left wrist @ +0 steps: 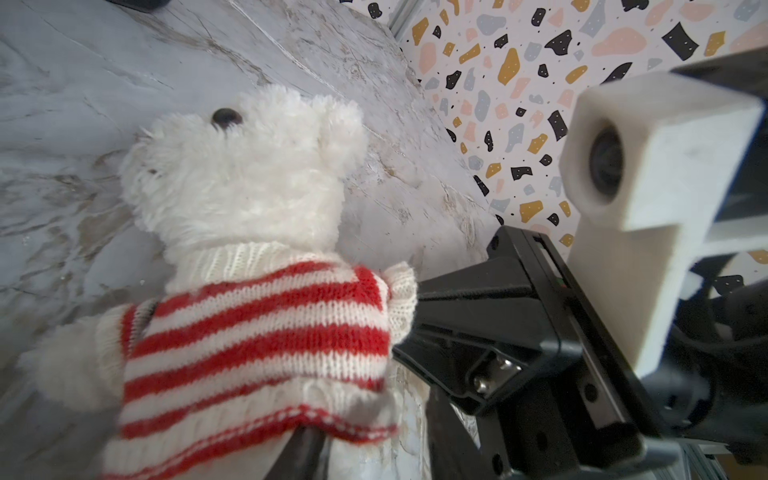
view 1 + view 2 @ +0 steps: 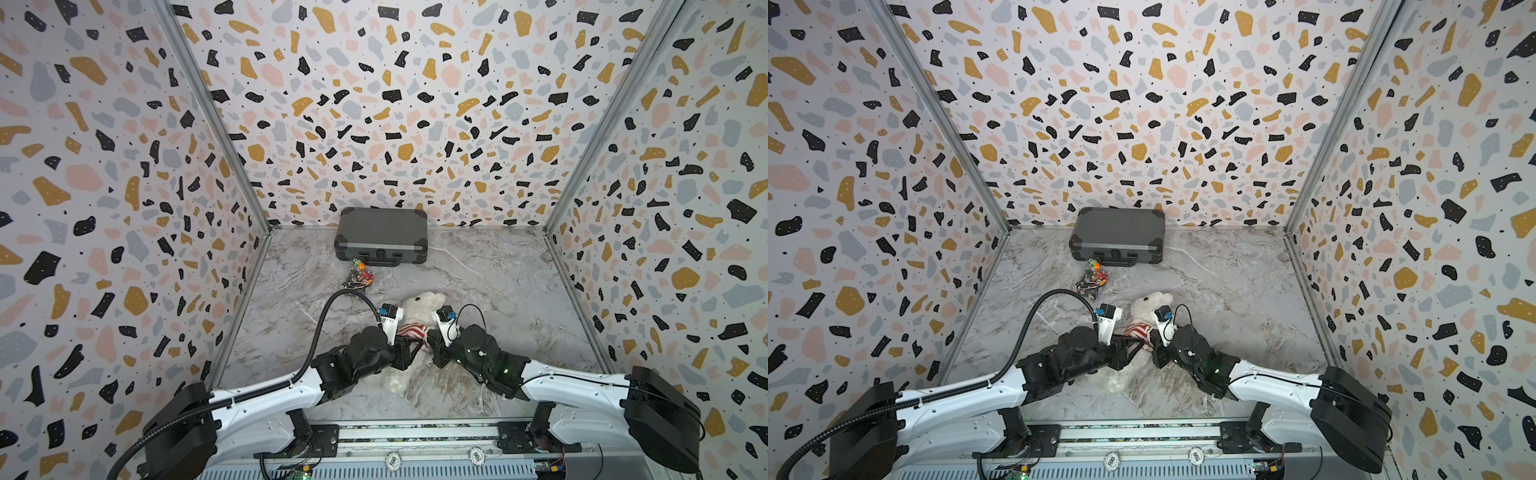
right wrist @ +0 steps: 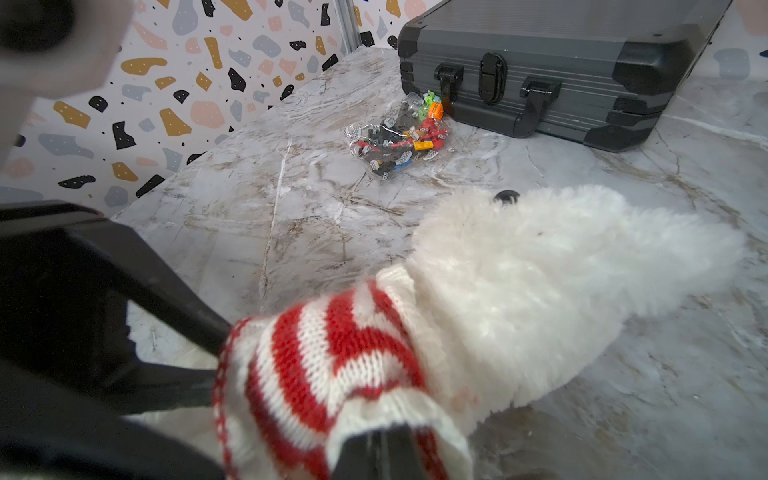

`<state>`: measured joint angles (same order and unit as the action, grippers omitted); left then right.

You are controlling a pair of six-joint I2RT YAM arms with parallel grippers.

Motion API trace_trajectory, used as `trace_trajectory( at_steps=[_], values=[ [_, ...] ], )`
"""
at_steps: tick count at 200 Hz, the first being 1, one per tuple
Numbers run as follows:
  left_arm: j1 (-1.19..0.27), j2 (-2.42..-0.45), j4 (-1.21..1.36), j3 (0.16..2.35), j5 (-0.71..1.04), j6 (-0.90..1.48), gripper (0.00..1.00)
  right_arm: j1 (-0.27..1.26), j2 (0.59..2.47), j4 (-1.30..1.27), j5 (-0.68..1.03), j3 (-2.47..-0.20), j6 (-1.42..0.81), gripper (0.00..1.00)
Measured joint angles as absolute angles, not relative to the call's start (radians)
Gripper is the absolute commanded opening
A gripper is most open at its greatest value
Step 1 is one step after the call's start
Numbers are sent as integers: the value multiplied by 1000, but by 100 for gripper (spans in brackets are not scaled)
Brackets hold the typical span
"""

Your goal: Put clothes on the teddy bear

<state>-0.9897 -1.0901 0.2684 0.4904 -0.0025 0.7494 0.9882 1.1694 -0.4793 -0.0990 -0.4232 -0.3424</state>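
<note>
1. Here, look at the teddy bear (image 2: 424, 305) (image 2: 1152, 305) in both top views: lying flat on the marble table (image 2: 478, 282), near the front, right between the two arms.
2. Points its fluffy white head toward the far wall and its legs toward the base of the arms.
3. Shows one small dark eye in the left wrist view.
4. Wears a red-and-white striped sweater (image 1: 257, 332) over its chest, with the white collar snug under the chin.
5. Pokes one fluffy paw out of a sleeve in that same wrist view.
6. Next, find the right gripper (image 1: 405, 320) at the other sleeve of the sweater: squeezed shut, pinching the white knitted cuff.
7. Then find the left gripper (image 3: 216, 365) at the bottom edge of the sweater: fingers a little apart, with one tucked under the hem. Hard to tell whether squeezing the knit or only touching it.
8. Farther back, spot a clear bag of little colored bricks (image 3: 399, 137), lying just in front of a closed gray case (image 2: 380, 237).
9. See the case sitting right by the back wall, well apart from the bear.
</note>
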Motion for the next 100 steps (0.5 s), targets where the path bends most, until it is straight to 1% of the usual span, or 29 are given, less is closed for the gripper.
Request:
trace_trajectory(
  at_steps=[22, 39, 70, 100],
  values=[
    [-990, -1107, 280, 490, -19, 761, 15, 991, 1169, -485, -102, -421, -347, 0],
    [-990, -1111, 282, 490, -24, 765, 8, 991, 1169, -487, -104, -418, -350, 0],
    [-990, -1102, 277, 488, -43, 772, 0, 991, 1169, -492, -108, -415, -351, 0],
    [-982, -1058, 252, 471, -61, 771, 0, 992, 1169, -495, -109, -414, -350, 0]
  ],
)
